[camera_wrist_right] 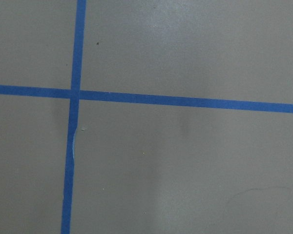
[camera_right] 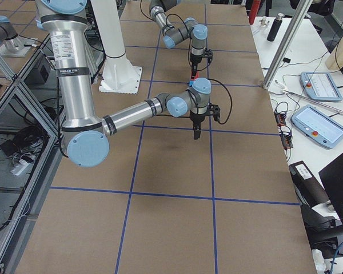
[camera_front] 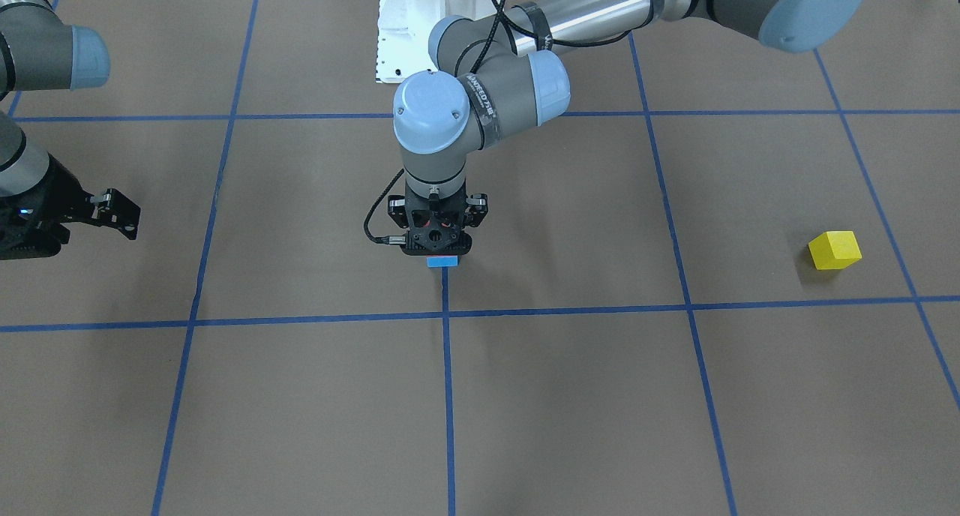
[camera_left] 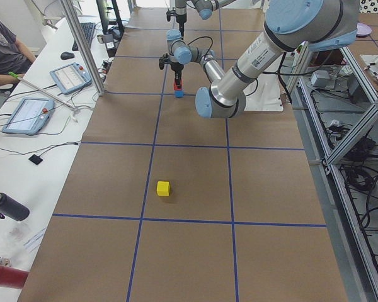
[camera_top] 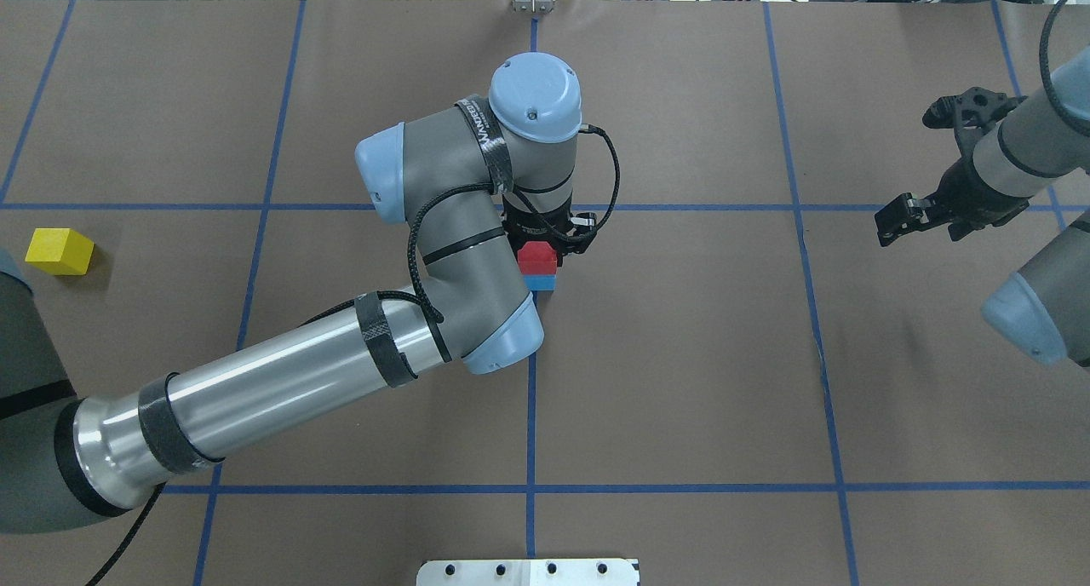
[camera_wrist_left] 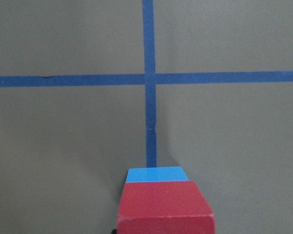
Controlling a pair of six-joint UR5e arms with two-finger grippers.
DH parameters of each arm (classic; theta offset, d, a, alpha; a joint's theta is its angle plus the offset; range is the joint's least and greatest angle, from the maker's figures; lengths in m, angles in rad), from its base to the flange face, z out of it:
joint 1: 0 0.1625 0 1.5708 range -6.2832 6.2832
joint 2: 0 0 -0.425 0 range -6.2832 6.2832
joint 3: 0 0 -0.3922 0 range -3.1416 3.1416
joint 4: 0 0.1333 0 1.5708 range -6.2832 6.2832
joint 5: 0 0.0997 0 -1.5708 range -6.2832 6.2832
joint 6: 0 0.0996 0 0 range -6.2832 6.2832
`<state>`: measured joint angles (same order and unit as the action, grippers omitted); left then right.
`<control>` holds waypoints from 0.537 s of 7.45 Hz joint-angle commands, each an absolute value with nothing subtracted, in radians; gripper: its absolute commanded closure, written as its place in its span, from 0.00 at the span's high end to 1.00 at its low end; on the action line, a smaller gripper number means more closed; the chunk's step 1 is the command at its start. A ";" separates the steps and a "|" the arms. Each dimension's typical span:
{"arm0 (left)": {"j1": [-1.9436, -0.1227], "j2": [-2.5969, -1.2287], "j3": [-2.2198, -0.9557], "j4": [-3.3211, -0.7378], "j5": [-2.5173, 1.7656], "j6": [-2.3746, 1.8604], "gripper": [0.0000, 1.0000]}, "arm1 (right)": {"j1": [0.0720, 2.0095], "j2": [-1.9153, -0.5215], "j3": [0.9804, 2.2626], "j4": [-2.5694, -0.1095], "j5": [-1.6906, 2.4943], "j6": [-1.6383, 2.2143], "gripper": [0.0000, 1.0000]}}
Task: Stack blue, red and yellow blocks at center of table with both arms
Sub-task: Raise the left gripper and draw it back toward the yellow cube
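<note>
Red block sitting on blue block at tabletop center; left gripper closed on the red block; right gripper gaping apart. Stacking red is finishing, I judge; next move is fetching yellow block.

My left arm and right arm are built alike. Each has polished silver tubes between grey housings, and every joint is closed by a round light blue cap dotted with small screws. Black bands wrap my left arm's silver tube. A black cable loops along its wrist, past a black strap with white lettering. My left gripper and right gripper are black, skeletal linkwork with pin holes.
</note>
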<state>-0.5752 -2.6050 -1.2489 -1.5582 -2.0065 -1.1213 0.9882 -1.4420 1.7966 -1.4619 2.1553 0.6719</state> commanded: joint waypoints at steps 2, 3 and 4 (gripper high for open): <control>-0.575 -2.605 -1.249 -1.559 -2.006 -1.120 0.35 | 0.988 -1.439 1.790 -1.462 2.157 0.672 1.00; -0.574 -2.603 -1.249 -1.559 -2.006 -1.120 0.57 | 0.988 -1.437 1.790 -1.462 2.155 0.672 1.00; -0.574 -2.603 -1.249 -1.559 -2.006 -1.120 0.83 | 0.988 -1.437 1.790 -1.462 2.157 0.672 1.00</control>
<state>-0.5743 -2.6037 -1.2487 -1.5583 -2.0064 -1.1200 0.9879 -1.4381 1.7907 -1.4619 2.1559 0.6719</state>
